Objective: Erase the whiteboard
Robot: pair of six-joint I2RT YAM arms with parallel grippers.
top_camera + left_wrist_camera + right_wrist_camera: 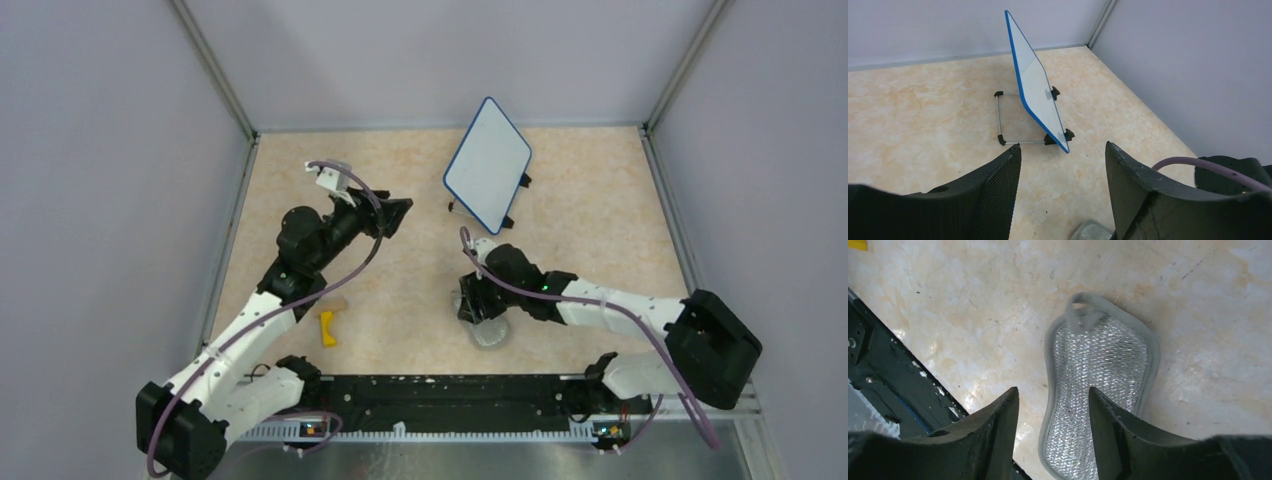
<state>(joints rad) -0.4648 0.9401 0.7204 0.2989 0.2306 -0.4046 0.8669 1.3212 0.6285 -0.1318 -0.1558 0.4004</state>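
The right gripper (1053,396) and left gripper (1063,150) both gaped empty; the flat mesh pad (1100,365) by the near edge could slip a shallow pinch.

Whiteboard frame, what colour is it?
The frame is blue, clearest in the left wrist view.

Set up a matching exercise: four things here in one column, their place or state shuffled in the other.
1 whiteboard
2 silver mesh pad
3 yellow object
4 left claw

A lying flat under the right claw
B tilted on a wire stand
C open, empty, facing the whiteboard
D beside the left arm

Pairs: 1-B, 2-A, 3-D, 4-C
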